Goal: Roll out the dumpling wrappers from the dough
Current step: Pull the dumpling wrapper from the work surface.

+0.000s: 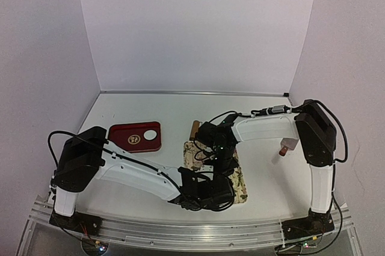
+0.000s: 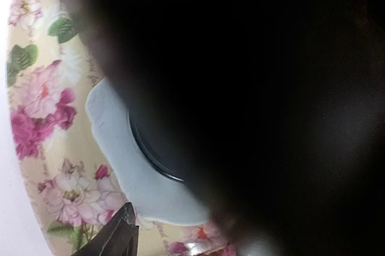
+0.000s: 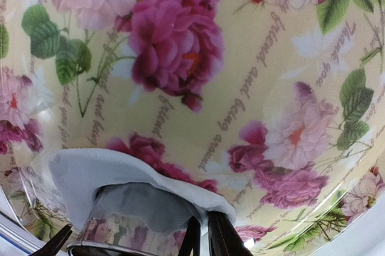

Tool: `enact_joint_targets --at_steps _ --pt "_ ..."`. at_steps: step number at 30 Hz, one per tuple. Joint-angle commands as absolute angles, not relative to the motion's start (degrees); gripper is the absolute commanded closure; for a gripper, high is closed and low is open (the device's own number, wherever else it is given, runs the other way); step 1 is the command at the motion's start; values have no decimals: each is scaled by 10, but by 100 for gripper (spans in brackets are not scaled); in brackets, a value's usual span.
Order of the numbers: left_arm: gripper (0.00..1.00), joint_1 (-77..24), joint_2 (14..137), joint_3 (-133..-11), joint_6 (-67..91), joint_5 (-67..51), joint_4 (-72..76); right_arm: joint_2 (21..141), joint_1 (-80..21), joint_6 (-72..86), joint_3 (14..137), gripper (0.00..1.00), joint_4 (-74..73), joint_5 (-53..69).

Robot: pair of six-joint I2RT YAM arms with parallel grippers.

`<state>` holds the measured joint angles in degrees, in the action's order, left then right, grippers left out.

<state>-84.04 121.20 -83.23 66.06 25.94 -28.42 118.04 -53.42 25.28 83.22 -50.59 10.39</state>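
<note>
Dough sits on floral mat, mid-table, near side, under both wrists, so the top view hides it. It is a flattened white sheet with a round opening in it, and what looks like the ring cutter sits in that opening. Right gripper: fingers apart, one on each side of the ring cutter, one tip right at the sheet's right-hand lip. Can't tell if they pinch the cutter or just touch. Left gripper: only one fingertip shows in its wrist view and the rest is blocked by a dark blur, so can't tell if it is open or closed. That tip is just beside the sheet's edge, with the dough lying ahead of it. Key relation: the dough lies between the two grippers, the left coming from the near-left and the right from the far-right. The right is nearer, at the edge itself. In the left wrist view the sheet's long axis runs diagonally past the tip. Judgement: any lift or peel starts from the right-hand lip. One dumpling wrapper lies in the red tray, left of the mat and well apart from both grippers.
</note>
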Motion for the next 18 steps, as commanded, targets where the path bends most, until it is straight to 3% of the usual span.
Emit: enact_joint_targets --at_steps 1,12,18 --pt "47 -847 1199 -790 716 311 -287 1197 -546 250 833 100 -505 124" --pt "45 -847 1173 -720 721 300 -183 1195 -546 252 828 100 -504 132" --pt "60 -846 1181 -726 713 316 -173 1196 -546 252 819 100 -503 135"
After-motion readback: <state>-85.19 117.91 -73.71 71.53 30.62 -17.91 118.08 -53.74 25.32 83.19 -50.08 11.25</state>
